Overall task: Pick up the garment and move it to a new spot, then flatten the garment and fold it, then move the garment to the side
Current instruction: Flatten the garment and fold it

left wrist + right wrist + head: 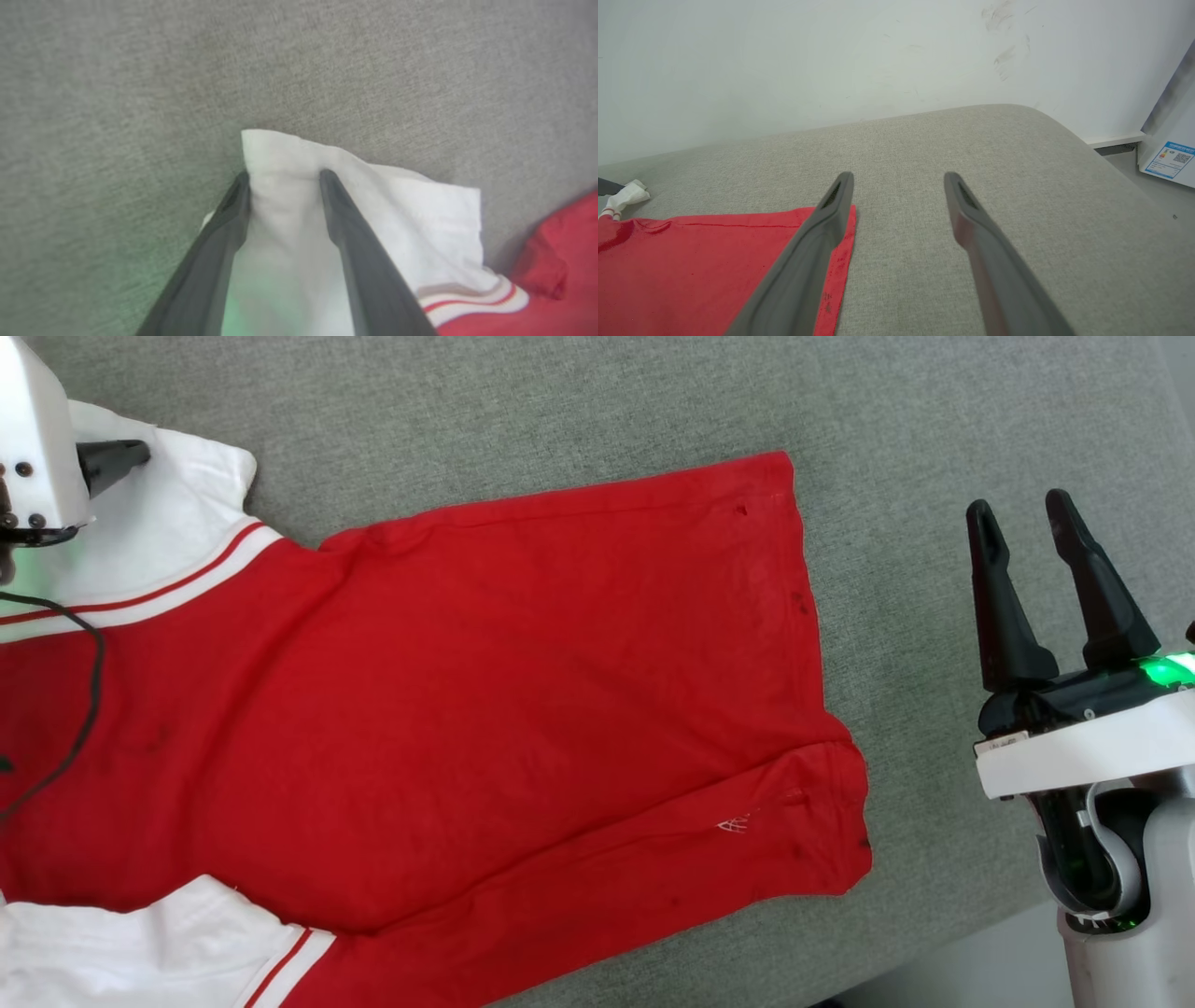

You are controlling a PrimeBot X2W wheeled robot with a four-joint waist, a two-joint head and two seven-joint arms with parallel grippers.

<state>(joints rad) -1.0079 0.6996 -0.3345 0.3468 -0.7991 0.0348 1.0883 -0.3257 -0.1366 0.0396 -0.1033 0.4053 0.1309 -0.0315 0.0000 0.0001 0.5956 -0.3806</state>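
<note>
The garment (523, 691), a red jersey with white sleeves and red-and-white striped trim, lies spread flat on the grey cushion (560, 411) with its hem to the right. My left gripper (126, 457) is at the upper left over the far white sleeve (177, 532). In the left wrist view that gripper (285, 177) is open, its fingers straddling the white sleeve (420, 219), whose corner pokes out past the tips. My right gripper (1018, 504) stands open to the right of the hem, apart from the cloth. In the right wrist view the gripper (899, 175) hovers over bare cushion beside the garment's red corner (691, 261).
A black cable (89, 709) hangs across the garment's left part. The cushion's front edge runs along the lower right, with pale floor (980, 961) beyond. A white wall (831, 56) backs the cushion, and a white appliance with a label (1169, 158) stands at the right.
</note>
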